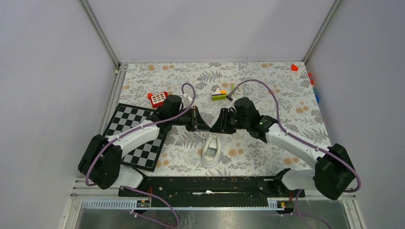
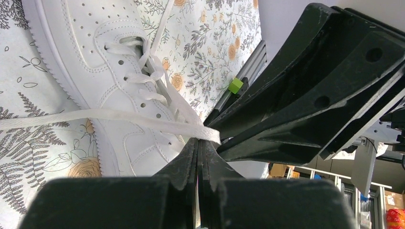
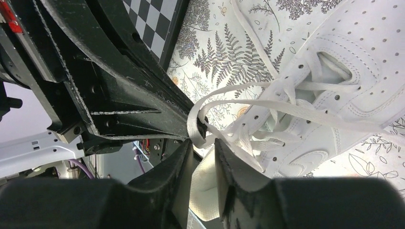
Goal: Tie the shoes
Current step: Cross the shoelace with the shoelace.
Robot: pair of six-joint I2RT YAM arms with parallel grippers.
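Evidently, the tying is barely under way. The white shoe (image 1: 211, 151) lies on the flowered tabletop (image 1: 277, 100) between the two arms, its laces loose, with no knot or bow to be seen. The left gripper (image 2: 198, 142) has its jaws shut on one lace (image 2: 95, 116), which bends into a small loop at the tips. The right gripper (image 3: 203, 148) meets it there, jaws slightly apart and holding nothing I can make out. Crossing, looping and tightening all seem left to do.
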